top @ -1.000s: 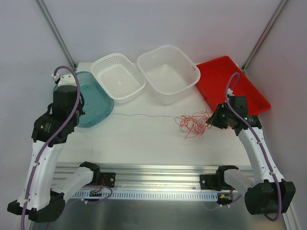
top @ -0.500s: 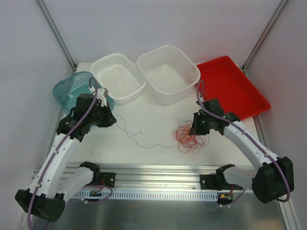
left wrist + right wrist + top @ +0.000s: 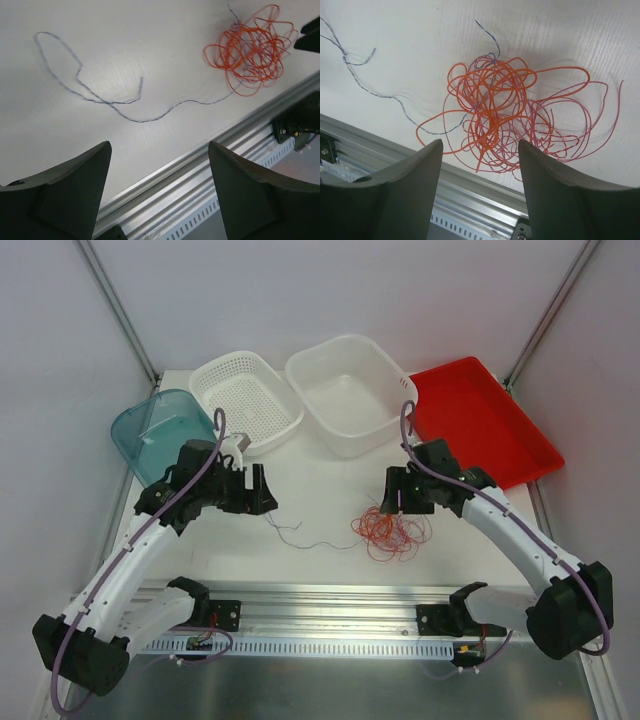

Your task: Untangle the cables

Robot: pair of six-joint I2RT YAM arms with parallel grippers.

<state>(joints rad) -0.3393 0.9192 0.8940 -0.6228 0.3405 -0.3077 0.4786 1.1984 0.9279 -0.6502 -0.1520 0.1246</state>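
Note:
The cables (image 3: 392, 532) lie as a loose red-orange tangle on the white table, right of centre. They also show at the upper right of the left wrist view (image 3: 250, 50) and in the middle of the right wrist view (image 3: 505, 105). A thin blue-grey strand (image 3: 300, 535) trails left out of the tangle in slack curves (image 3: 100, 97) (image 3: 365, 85). My left gripper (image 3: 262, 490) (image 3: 159, 147) is open and empty, above the strand's left end. My right gripper (image 3: 393, 495) (image 3: 480, 142) is open and empty, just above the tangle's far edge.
Along the back stand a teal bin (image 3: 150, 425), a white perforated basket (image 3: 245, 400), a white tub (image 3: 350, 390) and a red tray (image 3: 485, 425). An aluminium rail (image 3: 330, 600) runs along the table's near edge.
Both arms swung inward toward the middle. Both grippers went from shut to open and let go. The blue-grey strand, stretched taut a second ago, now lies slack in loops.

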